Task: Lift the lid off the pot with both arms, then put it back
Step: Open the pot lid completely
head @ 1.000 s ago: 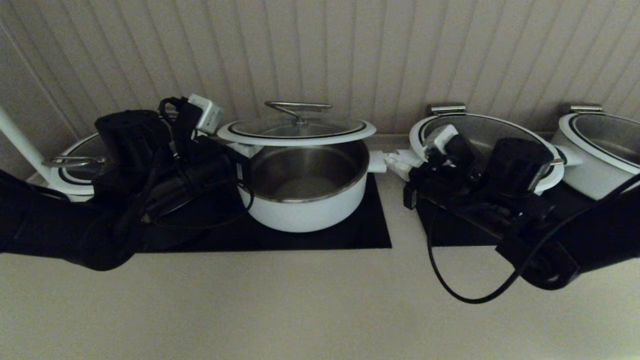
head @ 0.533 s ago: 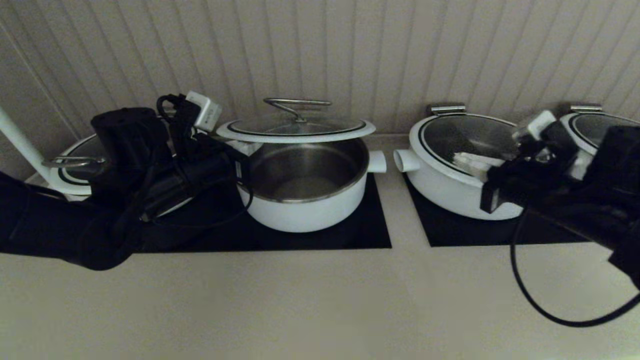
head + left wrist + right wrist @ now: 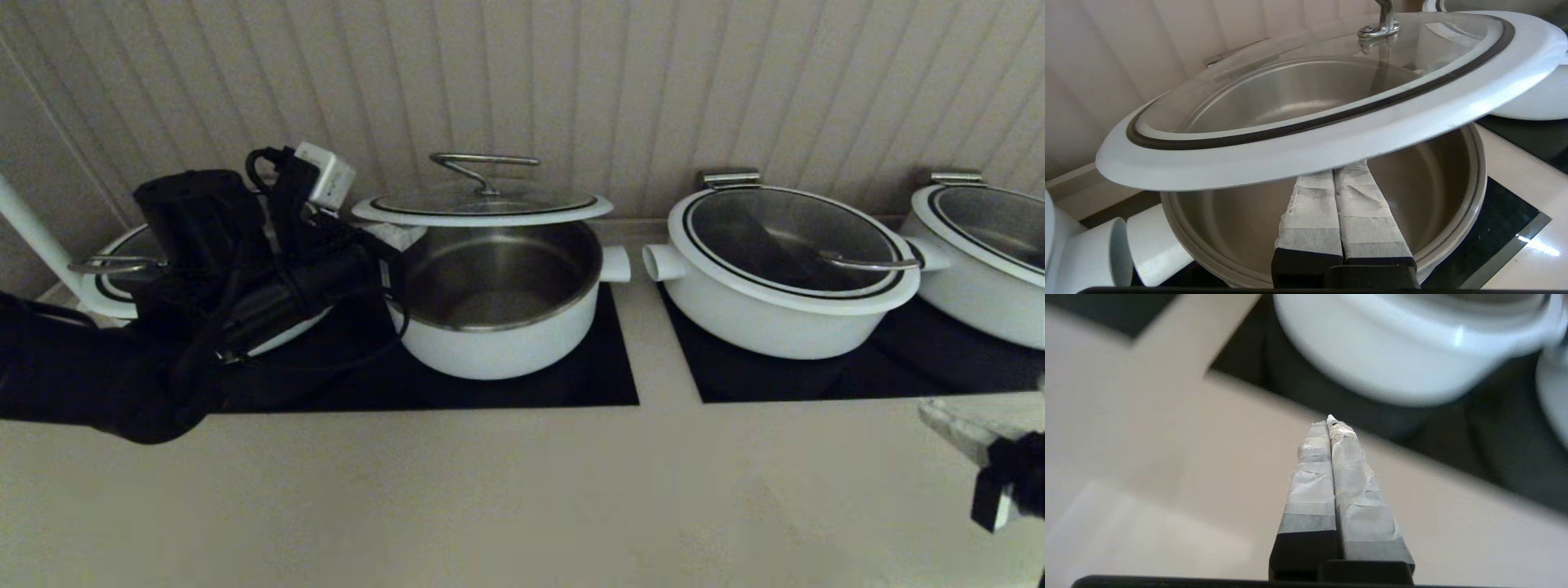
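The lid [image 3: 486, 208], glass with a white rim and a steel bar handle [image 3: 482, 167], hovers just above the deep white pot [image 3: 498, 343] on the black cooktop. My left gripper [image 3: 400, 237] is shut, its fingers pressed together under the lid's left rim, so the lid rests on top of them. The left wrist view shows the lid's rim [image 3: 1306, 139] lying across the fingers [image 3: 1310, 212] over the open pot [image 3: 1453, 196]. My right gripper [image 3: 947, 420] is shut and empty, low over the counter at the front right, far from the pot [image 3: 1329, 422].
A wider white pot with its lid on [image 3: 784, 269] stands right of the task pot, another [image 3: 980, 245] at the far right, a third [image 3: 114, 278] behind my left arm. A white pole [image 3: 24, 229] rises at far left. A ribbed wall is close behind.
My right arm has left the pot's right side and swung right and forward to the front right corner. The left arm and lid have risen slightly.
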